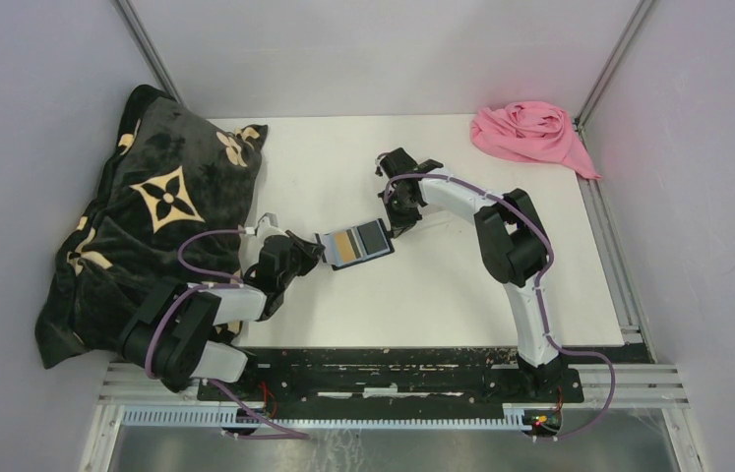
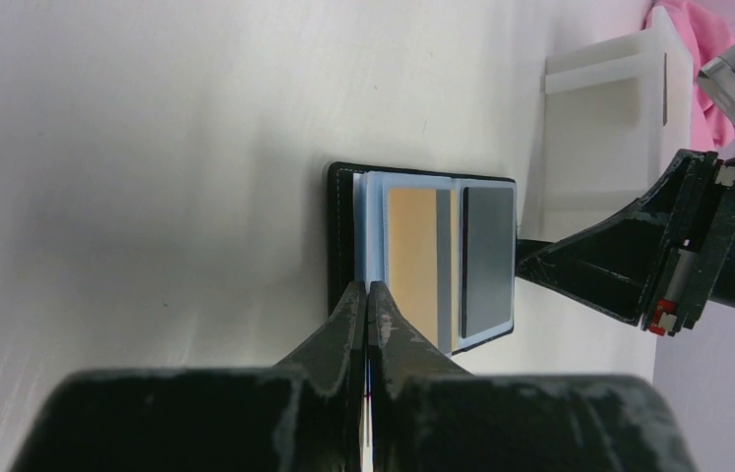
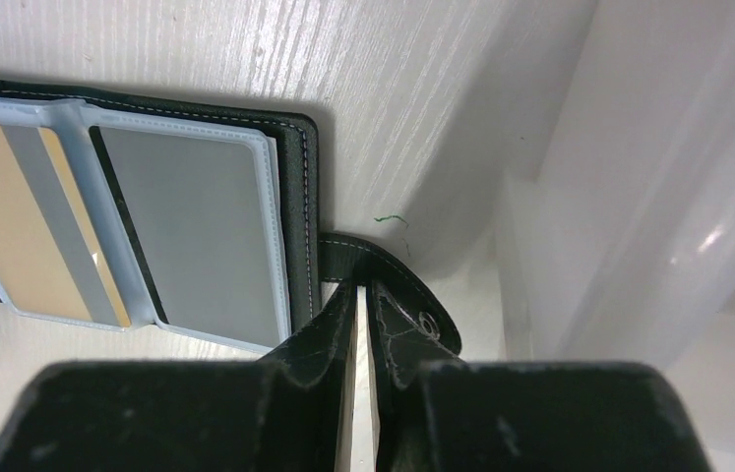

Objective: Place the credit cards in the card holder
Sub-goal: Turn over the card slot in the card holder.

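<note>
The card holder (image 1: 355,244) lies open on the surface (image 1: 442,285), stretched between the two grippers with its long axis running from one to the other. The left gripper (image 2: 368,295) is closed tight, and its tips seem to pinch the holder's edge just ahead of them. The right gripper (image 3: 363,290) is nearly closed on the snap strap (image 3: 412,317) that sticks out of the opposite edge, so each arm has its own end. A tan card (image 2: 412,258) and a grey card (image 2: 487,258) sit in the clear sleeves, their long sides crosswise to that line. No loose card shows. If folding comes next, the right gripper's half would swing toward the left gripper.
</note>
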